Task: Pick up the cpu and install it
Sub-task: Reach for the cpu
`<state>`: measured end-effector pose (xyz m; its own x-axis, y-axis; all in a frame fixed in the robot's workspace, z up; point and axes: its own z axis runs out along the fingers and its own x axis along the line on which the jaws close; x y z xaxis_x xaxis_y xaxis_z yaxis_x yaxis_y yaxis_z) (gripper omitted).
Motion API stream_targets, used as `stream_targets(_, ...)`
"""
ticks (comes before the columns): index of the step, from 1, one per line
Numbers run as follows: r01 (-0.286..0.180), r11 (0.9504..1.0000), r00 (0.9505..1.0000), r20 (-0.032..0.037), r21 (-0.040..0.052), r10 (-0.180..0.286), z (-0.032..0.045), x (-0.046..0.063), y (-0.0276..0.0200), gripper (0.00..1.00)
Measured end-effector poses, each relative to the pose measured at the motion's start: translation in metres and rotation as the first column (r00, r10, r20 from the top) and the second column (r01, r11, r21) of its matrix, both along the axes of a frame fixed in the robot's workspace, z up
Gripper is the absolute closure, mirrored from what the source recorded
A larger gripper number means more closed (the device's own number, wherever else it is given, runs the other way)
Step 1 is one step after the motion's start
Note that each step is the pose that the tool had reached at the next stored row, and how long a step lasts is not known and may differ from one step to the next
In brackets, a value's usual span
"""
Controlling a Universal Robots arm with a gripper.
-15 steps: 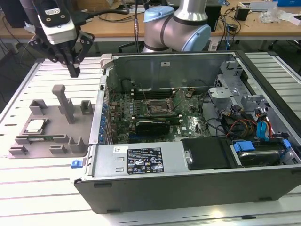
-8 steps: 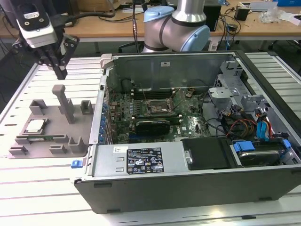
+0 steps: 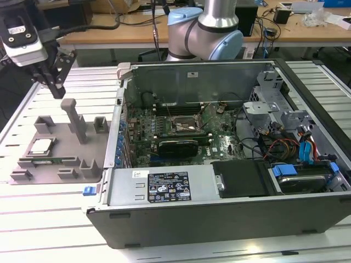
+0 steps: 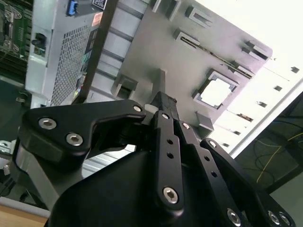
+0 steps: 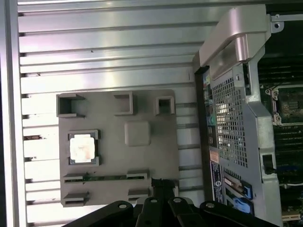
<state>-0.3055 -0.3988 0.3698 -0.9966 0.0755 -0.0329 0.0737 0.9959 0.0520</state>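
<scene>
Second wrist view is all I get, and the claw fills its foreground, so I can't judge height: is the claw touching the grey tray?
Observer: No. In the exterior view the claw hangs in the air, shut and empty, clear of the tray.
Operator: Does the chip lie flat?
Observer: Yes. In the first wrist view the chip lies flat in its square pocket, metal side up.
Operator: Where's the socket?
Observer: The socket sits on the green board inside the open computer case, to the exterior view's right of the tray.

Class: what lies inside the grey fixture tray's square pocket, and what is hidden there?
The cpu lies flat in the tray pocket, metal top upward. Its underside and the pocket floor are covered, so cannot be seen.
</scene>
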Motion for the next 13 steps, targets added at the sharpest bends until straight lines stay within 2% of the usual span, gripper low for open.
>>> stream_targets(3, 0.000, 1.0000, 1.0000, 0.0002, 0.0002, 0.000, -0.0059, -0.007, 0.0003, 0.89)
stream_targets(13, 0.000, 1.0000, 1.0000, 0.0003, 0.0002, 0.000, -0.0248, -0.040, 0.0009, 0.89)
